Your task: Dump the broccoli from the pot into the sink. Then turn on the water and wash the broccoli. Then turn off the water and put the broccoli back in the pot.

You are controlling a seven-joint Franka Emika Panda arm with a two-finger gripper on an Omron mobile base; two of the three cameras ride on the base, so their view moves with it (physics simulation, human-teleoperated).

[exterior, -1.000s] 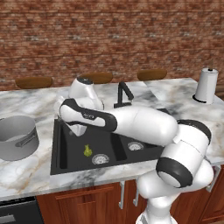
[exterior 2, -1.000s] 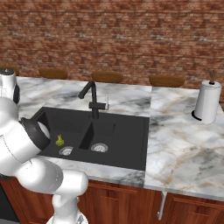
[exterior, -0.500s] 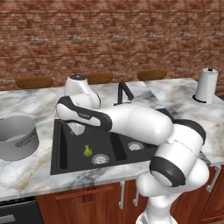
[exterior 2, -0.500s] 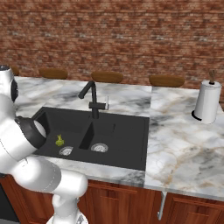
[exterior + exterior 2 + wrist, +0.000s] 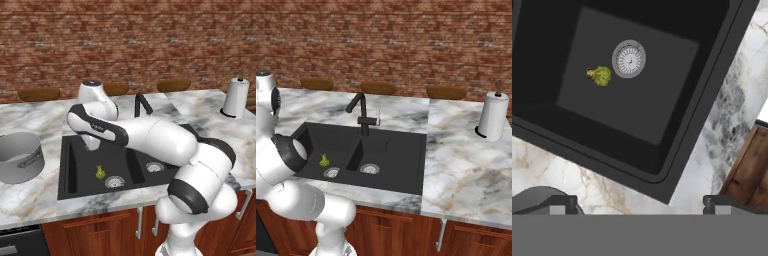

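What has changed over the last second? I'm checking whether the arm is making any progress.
The arm barely moved and is still over the sink. Nothing was grasped or released. The broccoli lies beside the drain in the left basin as before; pot and faucet unchanged.

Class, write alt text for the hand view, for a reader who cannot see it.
Looking down into the black sink, the small yellow-green broccoli lies on the basin floor beside the round silver drain. Marble counter borders the sink.
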